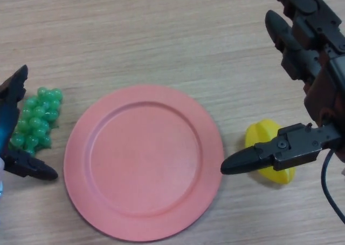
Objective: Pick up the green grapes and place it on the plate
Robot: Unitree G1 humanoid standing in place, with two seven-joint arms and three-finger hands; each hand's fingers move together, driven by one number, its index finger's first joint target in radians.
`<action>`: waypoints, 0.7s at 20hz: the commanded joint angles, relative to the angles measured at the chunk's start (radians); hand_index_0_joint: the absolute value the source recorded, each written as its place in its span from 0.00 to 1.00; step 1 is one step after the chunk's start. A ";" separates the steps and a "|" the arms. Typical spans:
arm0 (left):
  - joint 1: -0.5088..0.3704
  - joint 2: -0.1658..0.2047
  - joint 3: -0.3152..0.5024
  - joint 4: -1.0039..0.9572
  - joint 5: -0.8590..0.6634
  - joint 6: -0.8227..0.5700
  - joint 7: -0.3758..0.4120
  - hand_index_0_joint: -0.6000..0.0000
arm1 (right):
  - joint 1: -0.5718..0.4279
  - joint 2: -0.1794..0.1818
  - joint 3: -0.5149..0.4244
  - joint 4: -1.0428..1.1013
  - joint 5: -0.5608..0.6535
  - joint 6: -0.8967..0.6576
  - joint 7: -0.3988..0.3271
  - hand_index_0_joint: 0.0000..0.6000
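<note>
Fingers: left hand [13, 131] at frame's left edge, spread around the green grapes [36, 118], not yet closed, holding nothing. Right hand [302, 94] at right, open, idle over a yellow piece [267, 148]. Grapes lie left of the pink plate [143, 161], which is bare. Bunch looks light, knobbly, slippery; take it across the middle. Wood-grain table [161, 34], flat.

Single head cam is looking steeply down, close on the table [161, 29]; plate [143, 161] is sitting centre-frame, between both hands' fingers.
</note>
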 commanded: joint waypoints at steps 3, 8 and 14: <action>-0.052 0.043 0.058 -0.031 -0.009 -0.047 0.082 0.25 | -0.017 -0.036 -0.053 -0.055 0.060 -0.141 -0.048 0.00; -0.065 0.076 0.072 0.035 -0.007 -0.112 0.186 0.00 | -0.010 -0.090 -0.054 -0.055 0.127 -0.160 -0.106 0.00; -0.047 0.116 0.149 -0.138 -0.039 -0.052 0.132 0.00 | 0.001 -0.127 -0.045 -0.055 0.165 -0.179 -0.147 0.00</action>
